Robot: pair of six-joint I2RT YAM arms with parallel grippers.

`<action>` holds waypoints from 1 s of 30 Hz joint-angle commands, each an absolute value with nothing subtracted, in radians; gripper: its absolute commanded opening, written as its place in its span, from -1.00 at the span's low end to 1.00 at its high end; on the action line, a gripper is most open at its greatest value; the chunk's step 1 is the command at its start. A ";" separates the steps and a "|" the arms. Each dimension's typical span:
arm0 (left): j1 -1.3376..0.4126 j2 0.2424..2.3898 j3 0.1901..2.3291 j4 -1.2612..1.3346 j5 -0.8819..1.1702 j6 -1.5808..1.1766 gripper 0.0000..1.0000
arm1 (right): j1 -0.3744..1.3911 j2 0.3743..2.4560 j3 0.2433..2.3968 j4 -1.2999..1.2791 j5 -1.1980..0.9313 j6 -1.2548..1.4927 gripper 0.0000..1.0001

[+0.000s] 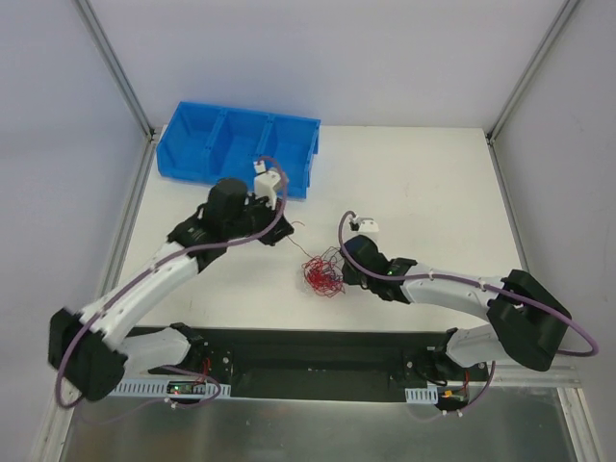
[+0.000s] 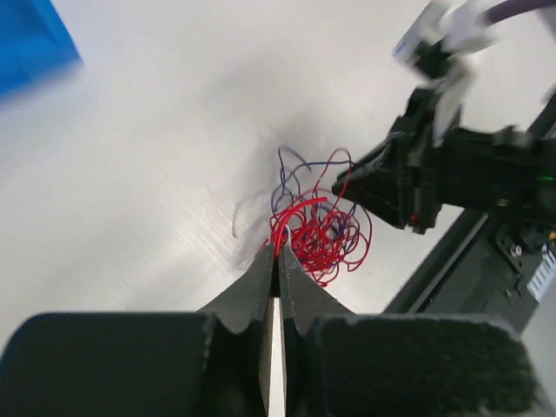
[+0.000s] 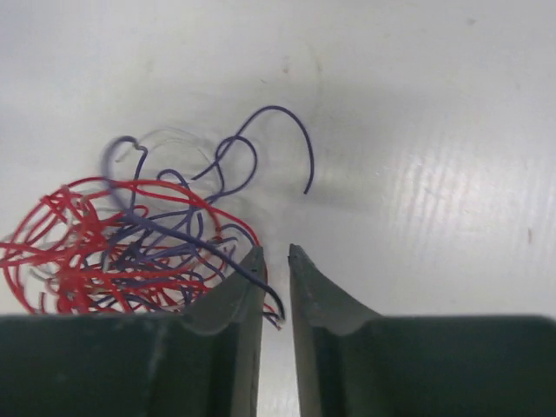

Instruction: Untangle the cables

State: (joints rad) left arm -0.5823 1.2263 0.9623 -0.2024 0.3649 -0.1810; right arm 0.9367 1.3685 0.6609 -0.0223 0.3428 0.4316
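The cables (image 1: 322,274) form a small curly tangle, mostly red with purple strands, on the bench (image 1: 433,192) near the blue bin (image 1: 197,154). The left hand (image 2: 276,254) is pressed together well above the table, with a red strand drawn up to it. The right hand (image 3: 276,254) is narrowly spread.

**Materials and Finishes**

The table (image 1: 433,183) is surfaced in a white, smooth, faintly glossy sheet. The cables (image 3: 130,252) on it are sheathed in shiny red and purple plastic. The blue bin (image 1: 236,144) at the table's far edge is moulded in smooth plastic. The fingers (image 3: 334,300) of the right gripper (image 3: 275,250) are finished matt and dark. A dull metal sheet (image 1: 308,428) is laid past the table's near edge.
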 commanded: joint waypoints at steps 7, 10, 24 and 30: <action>-0.589 0.655 0.801 0.019 0.121 -0.100 -1.00 | 0.936 1.336 0.624 -0.173 0.590 0.449 -0.99; -0.589 0.604 0.891 -0.053 0.052 -0.138 -1.00 | 0.911 1.299 0.611 -0.205 0.637 0.442 -0.99; -0.589 0.831 1.310 -0.287 0.273 -0.366 -1.00 | 0.900 1.049 0.626 -0.071 0.230 0.017 0.28; -0.589 0.896 1.465 -0.285 0.321 -0.383 -1.00 | 0.949 1.150 0.662 0.164 0.026 -0.060 0.48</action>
